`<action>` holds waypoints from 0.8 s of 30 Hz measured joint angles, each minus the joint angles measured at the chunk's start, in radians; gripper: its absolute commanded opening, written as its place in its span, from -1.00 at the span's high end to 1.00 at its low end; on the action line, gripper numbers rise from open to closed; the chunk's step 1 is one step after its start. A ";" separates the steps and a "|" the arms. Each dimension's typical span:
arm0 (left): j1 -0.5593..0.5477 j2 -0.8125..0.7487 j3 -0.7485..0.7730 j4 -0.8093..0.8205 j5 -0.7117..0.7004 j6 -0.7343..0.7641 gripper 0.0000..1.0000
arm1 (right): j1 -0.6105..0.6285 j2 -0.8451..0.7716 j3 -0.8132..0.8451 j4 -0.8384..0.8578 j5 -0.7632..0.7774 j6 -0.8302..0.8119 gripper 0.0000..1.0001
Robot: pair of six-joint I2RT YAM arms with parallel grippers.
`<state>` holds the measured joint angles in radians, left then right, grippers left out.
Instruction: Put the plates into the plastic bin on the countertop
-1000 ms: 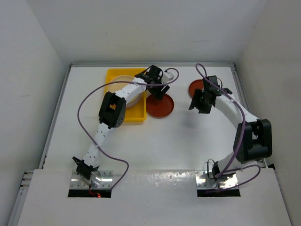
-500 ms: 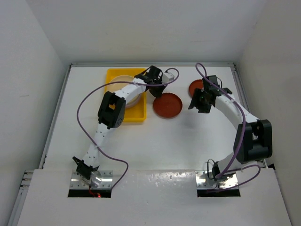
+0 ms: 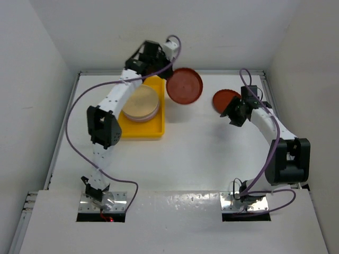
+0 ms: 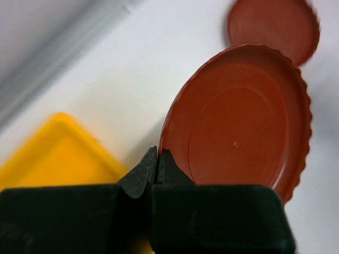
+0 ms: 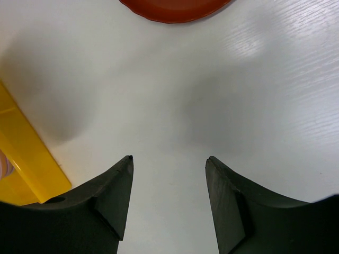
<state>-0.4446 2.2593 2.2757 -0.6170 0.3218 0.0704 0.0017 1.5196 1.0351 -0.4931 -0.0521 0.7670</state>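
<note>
My left gripper point(image 3: 161, 67) is shut on the rim of a dark red plate point(image 3: 184, 86), which hangs tilted in the air by the far right corner of the yellow plastic bin point(image 3: 139, 129). The left wrist view shows its jaws point(image 4: 159, 154) pinched on that plate's point(image 4: 238, 137) edge. Stacked plates lie in the bin, a tan-yellow one point(image 3: 141, 102) on top. A second dark red plate point(image 3: 221, 98) lies on the countertop point(image 3: 201, 153) at the back right. My right gripper point(image 3: 234, 113) hovers at its near edge, open and empty point(image 5: 169, 161).
White walls and a metal rail point(image 3: 169, 72) close off the counter at the back and sides. The left arm's purple cable point(image 3: 74, 132) loops over the left side. In the right wrist view the bin's corner point(image 5: 26, 159) is at the left and a dark red plate's edge point(image 5: 175, 9) at the top.
My left gripper shut on the dark red plate's rim and lifted it off the counter, up and toward the back. The right gripper shifted slightly right, still open.
</note>
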 measured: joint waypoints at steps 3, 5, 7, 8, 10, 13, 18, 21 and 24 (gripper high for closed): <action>0.089 -0.140 -0.013 0.024 0.011 -0.002 1.00 | 0.001 0.004 0.001 0.007 -0.003 0.022 -0.10; 0.164 -0.232 -0.064 0.039 0.010 0.000 1.00 | 0.004 0.018 0.005 0.014 -0.004 0.036 -0.10; 0.243 -0.304 -0.143 0.061 0.006 0.005 1.00 | 0.008 0.042 0.018 0.018 -0.004 0.047 -0.10; 0.290 -0.338 -0.200 0.057 0.003 0.007 1.00 | 0.010 0.057 0.027 0.019 -0.005 0.050 -0.10; 0.367 -0.360 -0.285 0.053 -0.013 0.015 1.00 | 0.017 0.087 0.048 0.020 -0.008 0.056 -0.10; 0.424 -0.344 -0.392 0.029 -0.032 0.018 1.00 | 0.029 0.139 0.087 0.019 -0.017 0.064 -0.10; 0.438 -0.246 -0.438 -0.005 -0.043 0.009 1.00 | 0.054 0.187 0.131 0.017 -0.027 0.068 -0.10; 0.439 -0.225 -0.456 -0.006 -0.049 0.007 0.99 | 0.069 0.187 0.131 0.013 -0.027 0.068 -0.10; 0.440 -0.225 -0.470 -0.008 -0.052 0.010 0.68 | 0.069 0.191 0.131 0.013 -0.044 0.074 -0.10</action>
<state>-0.0048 2.0338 1.8057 -0.6247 0.2695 0.0803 0.0711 1.7103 1.1664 -0.4797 -0.0963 0.8413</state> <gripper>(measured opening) 0.064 0.551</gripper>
